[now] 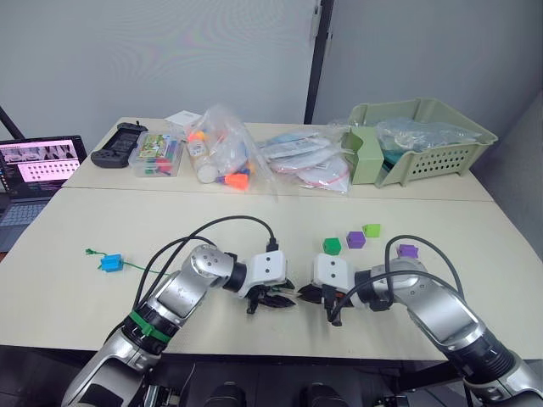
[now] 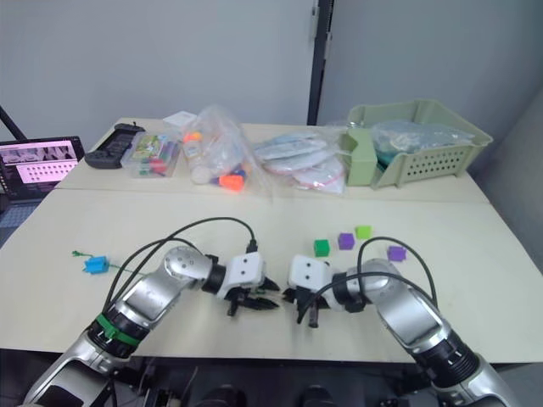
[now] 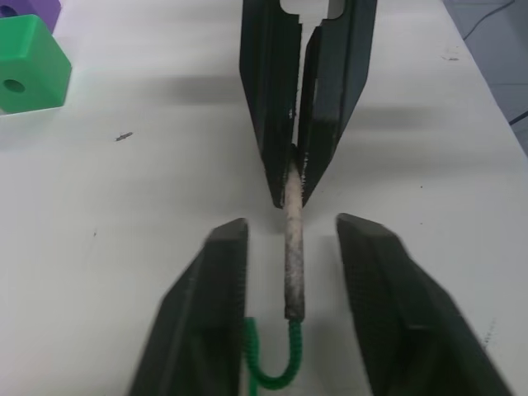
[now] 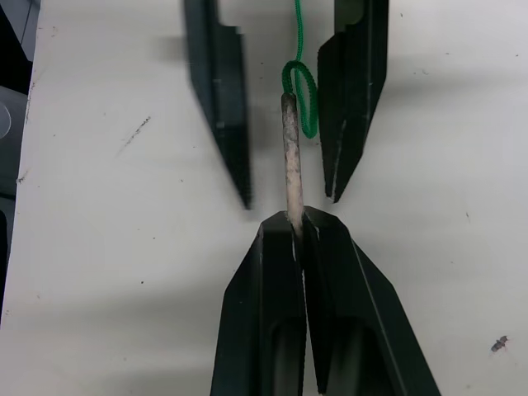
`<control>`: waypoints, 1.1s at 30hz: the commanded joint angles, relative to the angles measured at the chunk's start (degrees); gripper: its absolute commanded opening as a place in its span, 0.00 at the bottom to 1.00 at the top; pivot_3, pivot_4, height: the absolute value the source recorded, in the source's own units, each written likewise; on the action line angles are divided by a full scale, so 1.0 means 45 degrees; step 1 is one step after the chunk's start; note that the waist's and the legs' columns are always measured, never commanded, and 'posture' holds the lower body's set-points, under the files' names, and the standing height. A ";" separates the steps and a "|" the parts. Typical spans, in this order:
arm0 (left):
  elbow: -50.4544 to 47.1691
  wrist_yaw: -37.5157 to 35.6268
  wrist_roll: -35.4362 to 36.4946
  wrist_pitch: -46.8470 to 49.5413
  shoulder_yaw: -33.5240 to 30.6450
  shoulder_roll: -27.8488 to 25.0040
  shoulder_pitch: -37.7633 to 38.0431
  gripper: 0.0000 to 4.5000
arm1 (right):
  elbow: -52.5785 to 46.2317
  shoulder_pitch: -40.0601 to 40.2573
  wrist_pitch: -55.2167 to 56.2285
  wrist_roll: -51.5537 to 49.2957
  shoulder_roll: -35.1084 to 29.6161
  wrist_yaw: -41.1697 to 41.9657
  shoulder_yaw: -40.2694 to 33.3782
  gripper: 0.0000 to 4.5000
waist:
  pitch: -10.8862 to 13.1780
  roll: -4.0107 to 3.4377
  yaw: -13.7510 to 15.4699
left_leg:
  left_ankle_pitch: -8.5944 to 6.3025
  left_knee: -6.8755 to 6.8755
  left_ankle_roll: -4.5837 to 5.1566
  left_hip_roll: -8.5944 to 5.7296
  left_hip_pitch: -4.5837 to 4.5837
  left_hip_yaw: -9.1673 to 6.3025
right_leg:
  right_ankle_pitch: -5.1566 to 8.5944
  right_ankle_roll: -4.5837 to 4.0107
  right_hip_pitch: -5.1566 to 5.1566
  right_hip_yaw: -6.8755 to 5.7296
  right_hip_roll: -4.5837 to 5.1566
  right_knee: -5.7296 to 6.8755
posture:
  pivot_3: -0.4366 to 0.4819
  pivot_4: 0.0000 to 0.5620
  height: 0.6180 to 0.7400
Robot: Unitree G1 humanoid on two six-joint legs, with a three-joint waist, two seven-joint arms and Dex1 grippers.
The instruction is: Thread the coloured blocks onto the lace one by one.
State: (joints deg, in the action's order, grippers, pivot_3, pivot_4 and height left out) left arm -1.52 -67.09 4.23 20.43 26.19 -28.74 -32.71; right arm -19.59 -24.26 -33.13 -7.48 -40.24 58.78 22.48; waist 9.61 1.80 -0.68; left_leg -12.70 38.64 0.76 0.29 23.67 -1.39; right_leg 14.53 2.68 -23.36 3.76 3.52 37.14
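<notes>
R fingers (image 4: 300, 227) pinch lace tip (image 4: 291, 157); L fingers (image 3: 290, 247) wide; beige table (image 1: 254, 212).

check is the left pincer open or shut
Open. Its fingers stand apart either side of the lace tip, not touching it; the right pincer is pinching the tip.

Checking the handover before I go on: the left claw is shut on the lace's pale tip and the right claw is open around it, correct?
Not quite, the sides are swapped. The right claw is shut on the lace's pale tip, and the left claw is open around it. Both wrist views show this.
</notes>
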 commanded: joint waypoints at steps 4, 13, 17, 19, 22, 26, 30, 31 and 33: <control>0.0144 0.0041 -0.0210 -0.0372 0.0030 0.0127 -0.0311 0.00 | -0.0262 -0.0180 -0.0080 0.0005 -0.0022 0.0046 -0.0071 0.00 | 0.0000 0.0000 0.0006 | 0.0000 0.0000 0.0000 0.0000 0.0000 0.0000 | 0.0000 0.0000 0.0000 0.0000 0.0000 0.0000 | 0.48 0.27 1.00; 0.0560 0.0117 -0.0224 -0.0467 -0.0183 0.0391 -0.0524 0.00 | -0.0347 -0.0053 -0.0113 -0.0002 -0.0086 0.0160 -0.0048 0.00 | 0.0000 0.0000 0.0001 | 0.0000 0.0000 0.0000 -0.0001 0.0001 0.0001 | 0.0000 0.0000 0.0000 0.0000 0.0000 0.0000 | 0.48 0.27 1.00; 0.0596 -0.0009 -0.0218 -0.0397 -0.0189 0.0343 -0.0622 0.00 | -0.0655 0.0356 -0.0614 -0.0321 0.0096 -0.0302 -0.0546 0.16 | 0.0000 0.0000 0.0007 | 0.0000 0.0000 0.0000 -0.0001 0.0001 0.0001 | 0.0000 0.0000 0.0000 0.0000 0.0000 0.0000 | 0.48 0.27 1.00; 0.0537 -0.0105 -0.0246 -0.0363 -0.0147 0.0263 -0.0669 0.00 | -0.1123 0.0793 -0.1120 -0.0586 0.0259 -0.0827 -0.1121 0.31 | 0.0000 0.0000 0.0017 | 0.0000 0.0001 0.0000 -0.0001 0.0001 -0.0001 | 0.0000 0.0000 0.0001 0.0000 0.0000 0.0000 | 0.48 0.27 1.00; 0.0400 -0.0241 -0.0336 -0.0333 -0.0035 0.0109 -0.0752 0.00 | -0.2335 0.2004 -0.2089 -0.1034 0.0327 -0.1844 -0.2544 0.53 | 0.0000 -0.0001 0.0076 | 0.0000 0.0001 0.0000 -0.0007 0.0013 -0.0010 | 0.0000 0.0000 0.0001 -0.0001 0.0002 0.0001 | 0.48 0.27 1.00; 0.0165 -0.0400 -0.0387 -0.0226 -0.0001 -0.0039 -0.0846 0.00 | -0.4477 0.4335 -0.3910 -0.1894 0.1250 -0.3745 -0.5882 0.68 | 0.0000 -0.0001 0.0162 | 0.0000 0.0004 0.0000 -0.0014 0.0018 -0.0024 | 0.0000 0.0002 0.0001 0.0001 0.0006 0.0001 | 0.48 0.27 1.00; 0.0018 -0.0496 -0.0363 -0.0160 -0.0014 -0.0150 -0.0861 0.00 | -0.6280 0.6075 -0.4981 -0.1948 0.3899 -0.6543 -0.8451 0.68 | -0.0003 -0.0006 0.0175 | 0.0000 0.0002 0.0000 -0.0008 0.0016 -0.0029 | 0.0000 0.0003 0.0007 -0.0001 0.0001 0.0000 | 0.48 0.27 1.00; 0.0029 -0.0503 -0.0365 -0.0139 -0.0022 -0.0161 -0.0874 0.00 | -0.6541 0.6431 -0.5082 -0.1665 0.4378 -0.7213 -0.8638 0.68 | -0.0005 -0.0010 0.0145 | 0.0000 0.0005 0.0000 -0.0006 0.0013 -0.0028 | 0.0000 0.0003 0.0008 -0.0001 0.0001 0.0002 | 0.48 0.27 1.00; 0.0011 -0.0536 -0.0367 -0.0118 -0.0038 -0.0198 -0.0858 0.00 | -0.6835 0.7115 -0.4887 -0.0635 0.5382 -0.8963 -0.8428 0.68 | -0.0008 -0.0015 0.0112 | 0.0000 0.0006 0.0000 0.0001 0.0003 -0.0023 | 0.0001 0.0003 0.0012 0.0005 -0.0007 0.0006 | 0.48 0.27 1.00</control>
State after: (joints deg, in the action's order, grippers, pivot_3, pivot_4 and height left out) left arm 0.43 -69.19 2.34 19.96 26.44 -29.45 -35.85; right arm -47.49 7.00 -55.23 -13.09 -17.59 24.26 -14.61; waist 9.57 1.74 -0.18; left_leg -12.70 38.66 0.75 0.30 23.67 -1.47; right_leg 14.54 2.69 -23.31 3.79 3.48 37.16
